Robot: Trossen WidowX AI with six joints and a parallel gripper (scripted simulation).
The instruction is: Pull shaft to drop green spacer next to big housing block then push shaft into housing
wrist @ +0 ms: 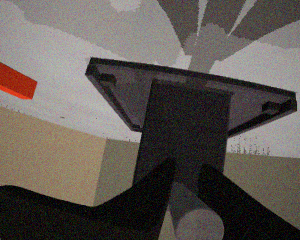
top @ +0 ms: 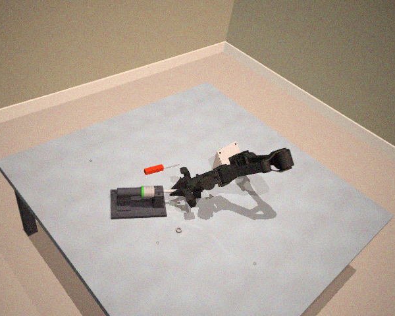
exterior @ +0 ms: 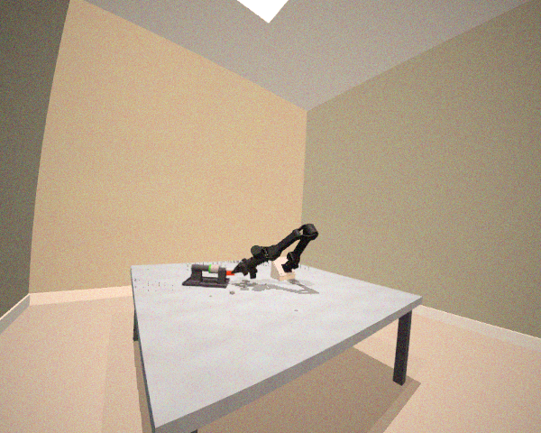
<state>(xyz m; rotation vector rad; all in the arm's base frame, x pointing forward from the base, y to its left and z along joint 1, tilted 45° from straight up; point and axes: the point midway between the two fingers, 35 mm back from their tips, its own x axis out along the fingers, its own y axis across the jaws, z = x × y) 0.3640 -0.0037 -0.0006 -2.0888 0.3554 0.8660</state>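
Note:
The dark housing block [top: 129,191] [exterior: 197,270] stands on its base plate [top: 136,214] [exterior: 206,283]. The green spacer [top: 143,191] [exterior: 210,268] sits on the shaft line right beside the housing block, with pale spacers [top: 149,191] [exterior: 215,269] between it and the end support [top: 158,201] [exterior: 222,276] [wrist: 187,125]. The pale shaft [top: 168,191] [wrist: 199,225] sticks out of the support towards the arm. My gripper [top: 171,191] [exterior: 233,271] [wrist: 186,168] is shut on the shaft's outer part. How far the shaft reaches inside the spacers is hidden.
A red-handled screwdriver [top: 153,169] [exterior: 230,272] [wrist: 12,80] lies behind the fixture. A small metal ring [top: 178,230] [exterior: 232,292] lies in front of it, with smaller rings [top: 157,242] [top: 254,263] further off. The arm's pale base block [top: 228,153] [exterior: 282,271] stands behind the gripper.

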